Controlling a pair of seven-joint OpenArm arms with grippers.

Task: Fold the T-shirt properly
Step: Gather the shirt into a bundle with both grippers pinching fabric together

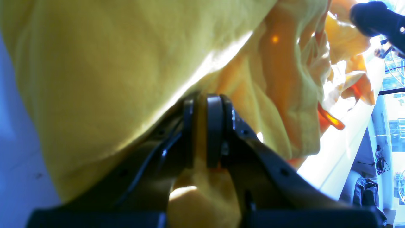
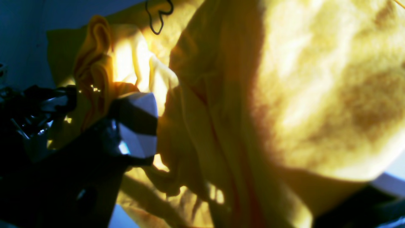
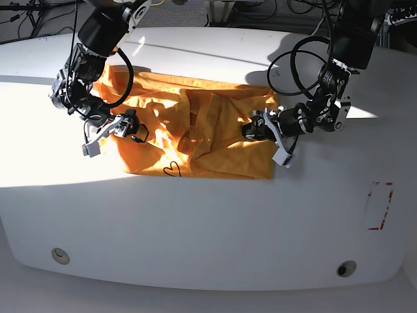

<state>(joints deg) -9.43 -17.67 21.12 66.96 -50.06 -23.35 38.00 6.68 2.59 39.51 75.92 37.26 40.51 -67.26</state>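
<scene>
T-shirt spread rumpled on white table, long axis left–right, heart drawing at near hem. Left gripper pinching a fold of cloth. Right gripper at opposite edge; jaw state unclear.

Desk: white, rounded edges, two round holes near front edge, red-outlined rectangle marking at one side. Strong sunlight band across top. Cables behind.

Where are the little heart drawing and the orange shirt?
heart drawing [image 3: 171, 169], base view, middle of the black outline.
T-shirt [image 3: 221, 140], base view, on the rumpled middle cloth.
</scene>
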